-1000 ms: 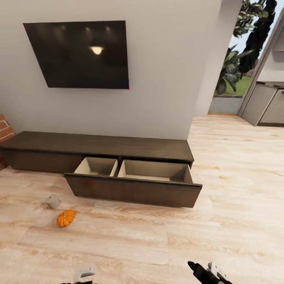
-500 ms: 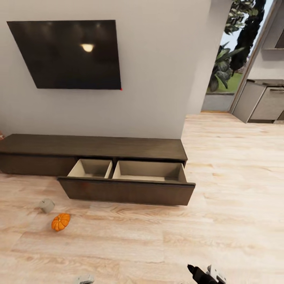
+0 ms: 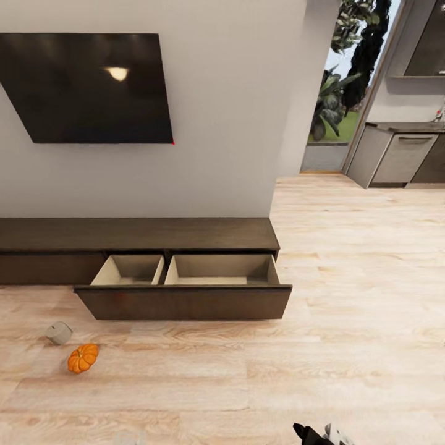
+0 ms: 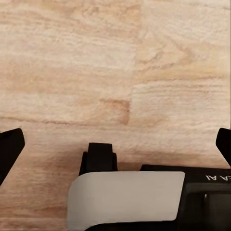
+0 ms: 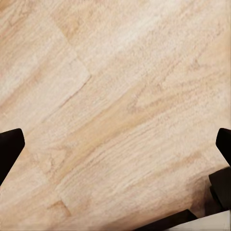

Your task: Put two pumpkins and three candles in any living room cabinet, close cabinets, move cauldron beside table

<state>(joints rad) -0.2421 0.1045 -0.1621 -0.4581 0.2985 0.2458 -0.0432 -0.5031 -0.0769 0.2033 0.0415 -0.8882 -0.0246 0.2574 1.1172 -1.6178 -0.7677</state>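
Note:
On the wood floor at the head view's lower left lies one orange pumpkin [image 3: 83, 358], with a pale beige-grey candle [image 3: 59, 332] standing upright just beyond it. Behind them the long dark brown cabinet [image 3: 185, 233] runs along the wall, and its wide drawer [image 3: 185, 301] is pulled out, both beige compartments showing nothing inside. My right gripper [image 3: 312, 434] peeks in at the bottom edge, far from both things. In the wrist views the left gripper [image 4: 115, 149] and the right gripper [image 5: 115, 149] hang open over bare floor, holding nothing.
A black TV [image 3: 86, 86] hangs on the grey wall above the cabinet. To the right a doorway [image 3: 337, 93] shows plants outside, with grey kitchen units [image 3: 395, 157] beyond. Open wood floor [image 3: 346, 296] stretches right of the drawer.
The whole head view has swung to the right, so the cabinet, pumpkin and candle sit further left in the picture. The left gripper's tip has slipped out of the bottom edge.

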